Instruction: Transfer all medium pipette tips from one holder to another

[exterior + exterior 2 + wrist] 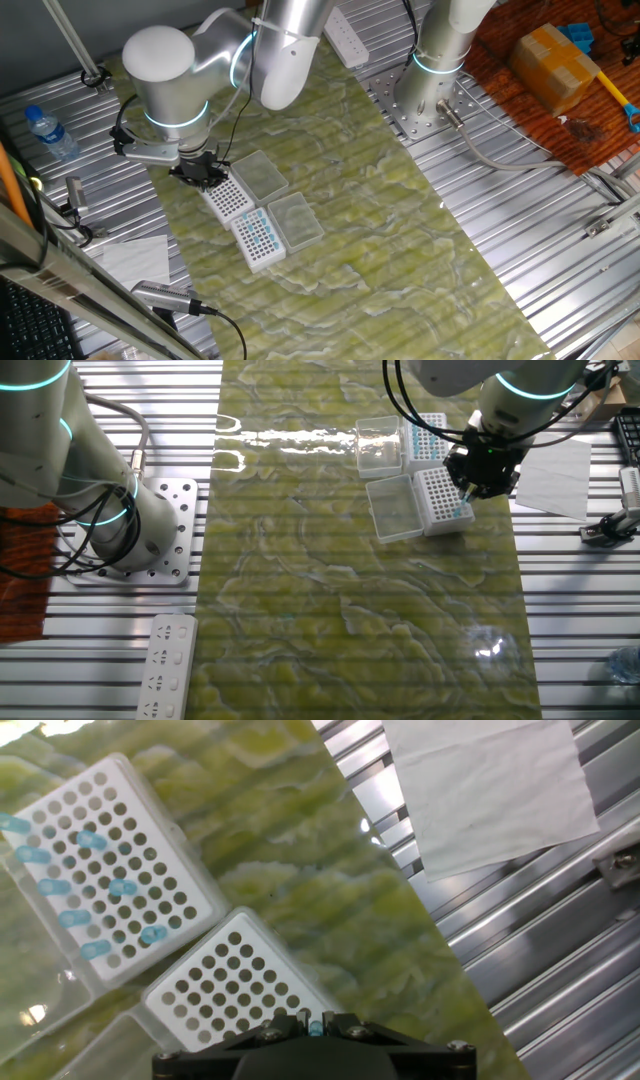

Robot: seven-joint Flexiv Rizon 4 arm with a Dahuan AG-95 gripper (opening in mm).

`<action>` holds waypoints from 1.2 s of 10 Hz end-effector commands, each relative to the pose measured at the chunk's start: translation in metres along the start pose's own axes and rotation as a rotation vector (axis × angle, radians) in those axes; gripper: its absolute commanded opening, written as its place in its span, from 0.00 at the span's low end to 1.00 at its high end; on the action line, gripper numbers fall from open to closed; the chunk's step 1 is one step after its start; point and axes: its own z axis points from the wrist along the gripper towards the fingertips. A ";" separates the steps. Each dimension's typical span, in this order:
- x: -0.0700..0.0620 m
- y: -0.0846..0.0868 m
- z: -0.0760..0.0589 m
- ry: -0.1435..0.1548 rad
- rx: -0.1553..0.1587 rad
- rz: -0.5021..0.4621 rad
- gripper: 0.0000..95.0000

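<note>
I see the medium pipette tips (95, 890) as slender pieces with light-blue tops, scattered in the holder (110, 870) at the upper left of hand view; most of its holes are dark and bare. In one fixed view that same rack (258, 236) shows a blue dot grid. One more tip (316, 1026) sits pinched between the gripper (316, 1032) fingers, jaws closed on it, right over the near edge of the second holder (235, 988). That second holder looks bare of tips from what I can see.

Surface: green-yellow marbled mat (330, 590) over a ribbed metal table (580, 620).

Two clear lids (262, 173) lie beside the racks, touching or just beside them; in the other fixed view they read as clear trays (393, 510).

Around: white paper sheet (490, 790) on the bare metal near the racks, water bottle (47, 132) at the table edge, power strip (172, 665) on the far side, second arm base (135, 525) bolted to a plate, well apart. Yellow box (555, 65) on the orange-brown surface beyond the table.

Arm wrist (165, 75) hangs directly above the racks and hides part of the second holder in one fixed view.
</note>
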 end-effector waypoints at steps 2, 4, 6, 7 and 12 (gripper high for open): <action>-0.030 0.019 -0.107 0.097 -0.036 0.027 0.00; -0.030 0.020 -0.108 0.096 -0.037 0.023 0.00; -0.028 0.022 -0.113 0.083 -0.048 0.032 0.00; -0.029 0.024 -0.116 0.063 -0.081 0.075 0.00; -0.082 0.053 -0.112 -0.067 -0.182 0.288 0.00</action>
